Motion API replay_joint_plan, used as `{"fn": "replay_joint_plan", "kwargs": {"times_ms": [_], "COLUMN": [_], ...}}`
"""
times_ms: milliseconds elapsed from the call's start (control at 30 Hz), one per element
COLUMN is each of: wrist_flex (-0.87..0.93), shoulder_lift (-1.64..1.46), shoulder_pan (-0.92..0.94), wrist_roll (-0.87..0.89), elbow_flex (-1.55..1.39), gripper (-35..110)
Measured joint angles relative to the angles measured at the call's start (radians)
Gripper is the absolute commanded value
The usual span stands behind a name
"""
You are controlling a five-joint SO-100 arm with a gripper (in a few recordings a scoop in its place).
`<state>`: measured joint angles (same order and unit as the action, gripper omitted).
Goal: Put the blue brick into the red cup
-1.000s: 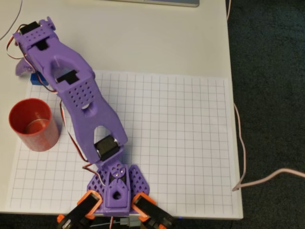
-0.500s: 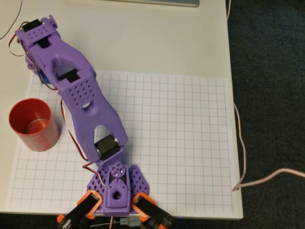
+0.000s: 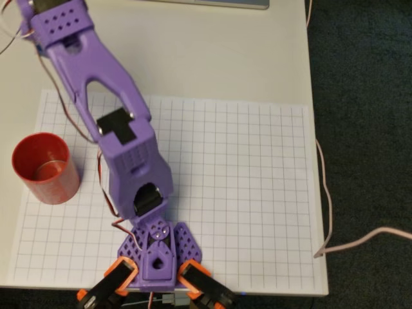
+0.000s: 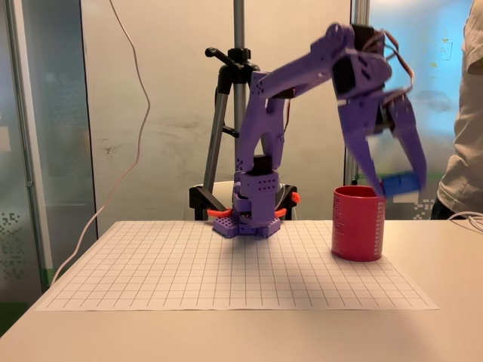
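In the fixed view my purple gripper [image 4: 398,185] hangs in the air, shut on the blue brick [image 4: 401,183], which sits between its fingertips. The brick is level with the rim of the red cup [image 4: 358,223] and a little to the right of it, not over the mouth. From overhead, the red cup [image 3: 41,167] stands upright at the left edge of the grid mat, with nothing inside. The arm's wrist [image 3: 58,19] reaches to the top left corner there and covers the fingers and the brick.
A white grid mat [image 3: 244,193] covers the table. The arm's base [image 3: 158,254] is clamped at the near edge in the overhead view. A tripod [image 4: 238,83] stands behind the arm. A person [image 4: 466,128] stands at the right edge. A cable [image 3: 325,193] runs along the table's right side.
The gripper closed on the blue brick on the table and lifted it. In the overhead view the wrist has risen and swung toward the top left corner.
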<state>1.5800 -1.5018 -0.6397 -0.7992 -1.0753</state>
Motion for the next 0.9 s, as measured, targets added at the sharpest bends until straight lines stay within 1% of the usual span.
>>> {"fn": "replay_joint_plan", "kwargs": {"times_ms": [167, 267, 400, 633, 800, 900], "wrist_flex": [0.097, 0.109, 0.101, 0.103, 0.127, 0.129], "shoulder_lift": [-0.115, -0.178, -0.244, -0.353, -0.399, -0.405], "shoulder_pan": [-0.196, -0.291, -0.36, -0.33, -0.299, -0.288], "wrist_roll": [0.051, 0.081, 0.095, 0.049, 0.046, 0.086], "elbow_flex": [-0.02, -0.098, -0.235, -0.499, -0.538, -0.538], "gripper": [0, 0, 0, 0, 0, 0]}}
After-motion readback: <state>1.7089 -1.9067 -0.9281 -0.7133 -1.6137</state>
